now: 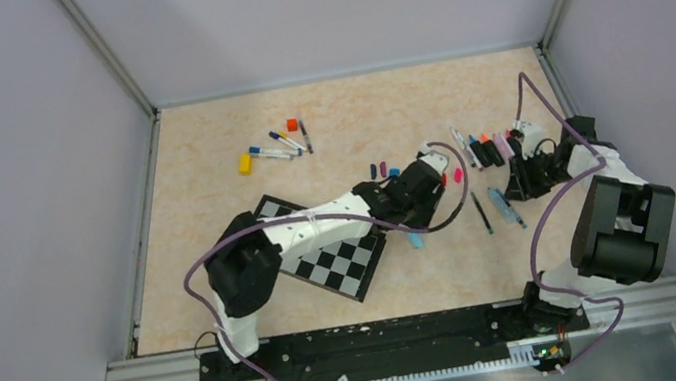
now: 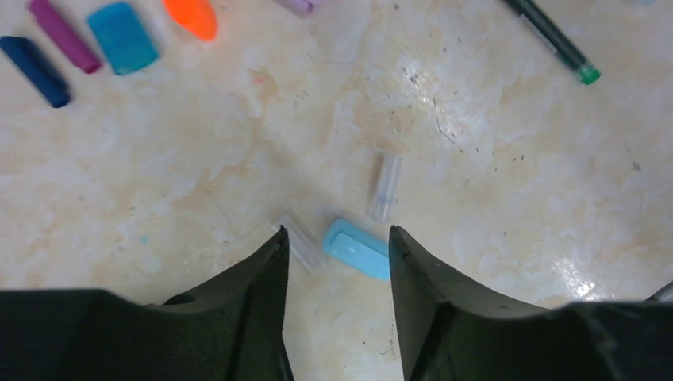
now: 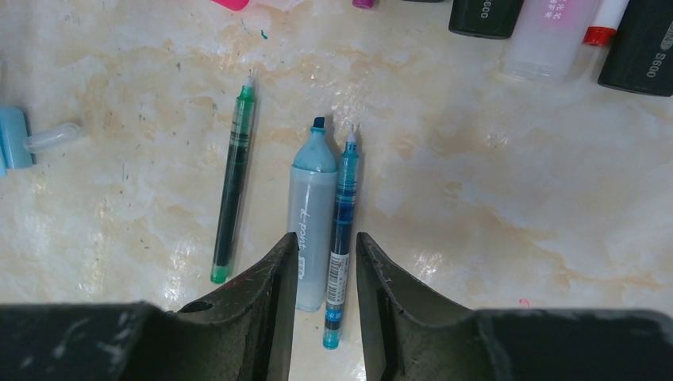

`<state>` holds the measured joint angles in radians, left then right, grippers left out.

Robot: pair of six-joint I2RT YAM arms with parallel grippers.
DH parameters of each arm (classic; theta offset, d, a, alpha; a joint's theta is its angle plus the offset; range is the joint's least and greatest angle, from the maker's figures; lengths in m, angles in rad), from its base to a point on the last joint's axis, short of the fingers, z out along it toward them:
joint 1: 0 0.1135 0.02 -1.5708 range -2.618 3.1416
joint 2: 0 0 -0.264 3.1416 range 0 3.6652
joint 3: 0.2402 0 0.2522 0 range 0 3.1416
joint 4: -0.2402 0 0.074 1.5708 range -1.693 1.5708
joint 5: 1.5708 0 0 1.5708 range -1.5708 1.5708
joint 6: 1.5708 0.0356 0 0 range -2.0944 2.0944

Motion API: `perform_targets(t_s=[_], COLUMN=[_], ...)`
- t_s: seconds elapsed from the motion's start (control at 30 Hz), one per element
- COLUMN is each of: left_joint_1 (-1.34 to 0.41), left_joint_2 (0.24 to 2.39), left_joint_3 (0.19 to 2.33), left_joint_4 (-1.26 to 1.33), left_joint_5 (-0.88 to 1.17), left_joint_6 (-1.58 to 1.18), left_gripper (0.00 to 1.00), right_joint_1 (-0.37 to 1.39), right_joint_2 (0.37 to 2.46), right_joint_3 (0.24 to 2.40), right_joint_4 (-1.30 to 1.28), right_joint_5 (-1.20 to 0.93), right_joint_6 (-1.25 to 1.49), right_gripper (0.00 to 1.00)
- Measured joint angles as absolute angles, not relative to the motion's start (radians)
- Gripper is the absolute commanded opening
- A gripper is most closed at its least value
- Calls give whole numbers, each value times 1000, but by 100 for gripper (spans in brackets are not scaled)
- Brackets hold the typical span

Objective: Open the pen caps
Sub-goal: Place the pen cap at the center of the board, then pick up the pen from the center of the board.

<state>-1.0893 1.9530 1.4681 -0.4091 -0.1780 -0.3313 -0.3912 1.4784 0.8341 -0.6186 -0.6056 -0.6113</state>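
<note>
Left fingers (image 2: 337,232), half open and empty, hover above a light blue cap (image 2: 357,248) lying on the table (image 2: 516,222), a clear cap (image 2: 299,240) just beside it; closing at this height would touch neither. Right fingers (image 3: 326,236), narrowly parted, hold nothing over uncapped pens (image 3: 311,206). Farther off, coloured caps (image 2: 119,36) lie loose.

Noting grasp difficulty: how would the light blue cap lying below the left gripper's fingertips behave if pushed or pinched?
The light blue cap looks flattened and broad-sided, so on the glossy table it would probably slide rather than roll. It is small, seemingly hollow plastic, so likely light and easily flicked away. Its shiny face might slip under a pinch.
</note>
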Motion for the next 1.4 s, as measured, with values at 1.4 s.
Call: perform_targets(t_s=[1.4], left_joint_1=[-498], left_joint_2=[2081], left_joint_3=[1799], left_joint_4=[-525], left_joint_5=[-390], left_joint_6=[-417], left_gripper=[95], right_joint_1=[-391], right_joint_2=[1472], right_joint_3=[834], right_joint_4=[-630], right_joint_5=[-639], right_joint_6=[-629], right_gripper=[32])
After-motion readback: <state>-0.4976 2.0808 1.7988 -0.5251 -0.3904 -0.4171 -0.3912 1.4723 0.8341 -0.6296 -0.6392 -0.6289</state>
